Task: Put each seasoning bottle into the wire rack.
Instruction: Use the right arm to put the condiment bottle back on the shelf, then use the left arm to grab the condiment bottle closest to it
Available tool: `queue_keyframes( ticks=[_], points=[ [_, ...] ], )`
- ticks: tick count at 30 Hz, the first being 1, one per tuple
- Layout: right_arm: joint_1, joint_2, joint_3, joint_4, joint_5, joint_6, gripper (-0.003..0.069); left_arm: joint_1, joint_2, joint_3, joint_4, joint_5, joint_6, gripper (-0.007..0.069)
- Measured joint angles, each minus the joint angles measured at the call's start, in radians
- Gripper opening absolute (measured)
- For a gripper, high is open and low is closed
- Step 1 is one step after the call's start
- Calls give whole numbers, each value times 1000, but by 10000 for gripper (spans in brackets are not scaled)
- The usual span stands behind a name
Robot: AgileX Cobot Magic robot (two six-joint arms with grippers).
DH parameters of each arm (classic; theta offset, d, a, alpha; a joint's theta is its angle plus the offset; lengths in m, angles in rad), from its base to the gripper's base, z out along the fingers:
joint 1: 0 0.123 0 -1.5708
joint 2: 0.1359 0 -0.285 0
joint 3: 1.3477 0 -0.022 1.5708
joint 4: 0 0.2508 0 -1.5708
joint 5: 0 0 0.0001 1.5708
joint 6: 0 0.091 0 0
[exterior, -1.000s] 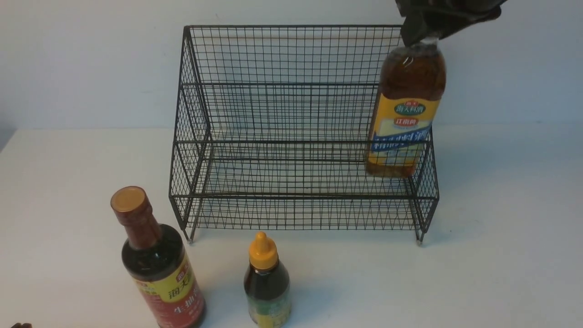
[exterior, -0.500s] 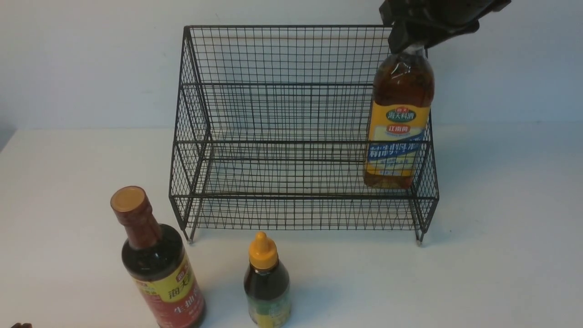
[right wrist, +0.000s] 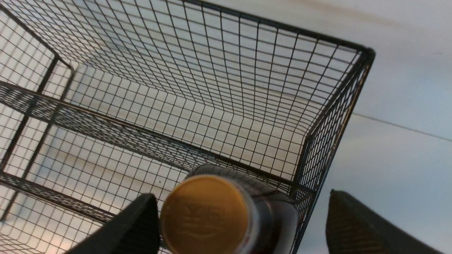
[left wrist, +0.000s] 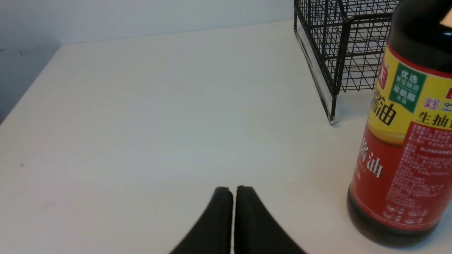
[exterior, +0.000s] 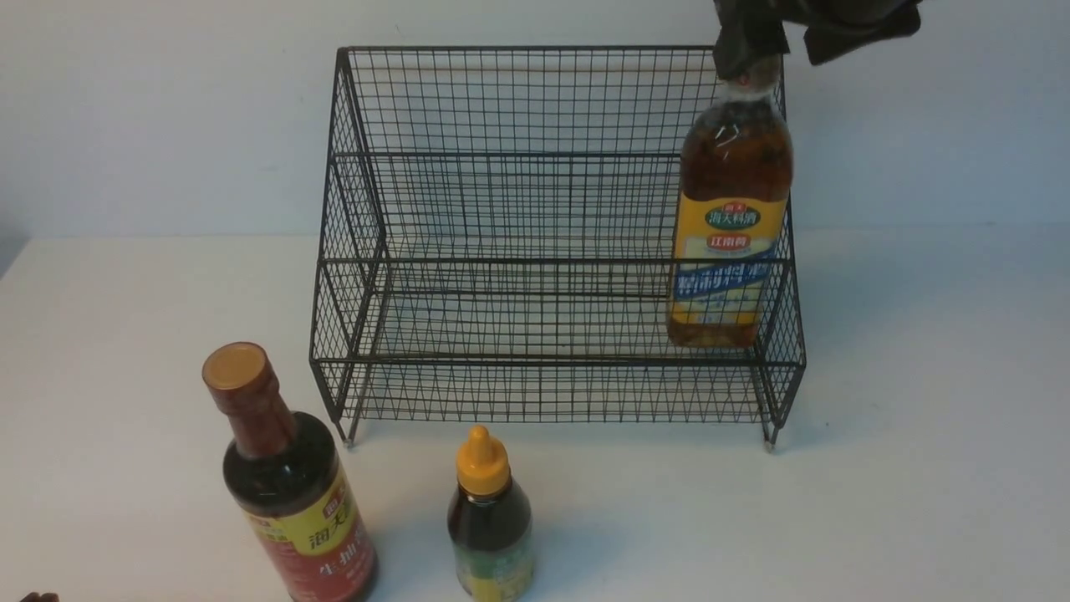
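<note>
Right fingers (right wrist: pixel 141 225) apart, either side of amber bottle's (exterior: pixel 729 226) cap; bottle upright in wire rack (exterior: pixel 518 209), near tier, right end. Left fingers (left wrist: pixel 219 218) together. Red-label bottle (exterior: pixel 292 493) and small bottle (exterior: pixel 491 518) on worktop (exterior: pixel 919 468), near side.

The scene is lit evenly by soft, diffuse light. Only faint, blurred shadows are cast on the white table (exterior: pixel 919 502), mostly to the right of the wire rack (exterior: pixel 552 359). Small glints are seen on the shoulder of the amber bottle (exterior: pixel 731 209) at the rack's right end. The front view is slightly soft and grainy. In the left wrist view, the dark bottle (left wrist: pixel 406 141) near the rack's corner is rendered sharply, with a glare patch. In the right wrist view, the cap (right wrist: pixel 206 211) is blurred.
</note>
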Motion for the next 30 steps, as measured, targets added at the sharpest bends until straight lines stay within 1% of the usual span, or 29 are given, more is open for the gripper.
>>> queue_keyframes(
  ticks=[3,8,11,14,15,16,18,20,21,22,23,24,28,29,30],
  points=[
    [0,-75,0,-7,0,0,599,0,0,0,0,0,0,-5],
    [0,-199,-1,30,0,1,585,0,0,0,0,0,0,-5],
    [0,-310,-1,52,2,-3,549,0,0,0,0,0,0,-5],
    [0,-420,-1,55,3,-17,496,0,0,0,0,0,0,-5],
    [0,-427,-1,55,3,-16,496,0,0,0,0,0,0,-5],
    [0,-490,11,55,2,-19,447,0,0,0,0,0,0,-5],
    [0,-563,54,57,2,-20,395,0,0,0,0,0,0,-5],
    [0,-667,138,57,2,-20,318,0,0,0,0,0,0,-5],
    [0,-723,192,57,3,-21,278,0,0,0,0,0,0,-5],
    [0,-803,280,57,3,-21,221,0,0,0,0,0,0,-5],
    [0,-850,334,57,3,-21,197,0,0,0,0,0,0,-5],
    [0,-921,420,57,3,-21,135,0,0,0,0,0,0,-5],
    [0,-1102,651,58,5,-23,39,0,0,0,0,0,0,-5],
    [0,-1199,762,58,6,-29,8,0,0,0,0,0,0,-5],
    [0,-1259,857,58,-1,-35,-1,0,0,0,0,0,0,-5]
  ],
)
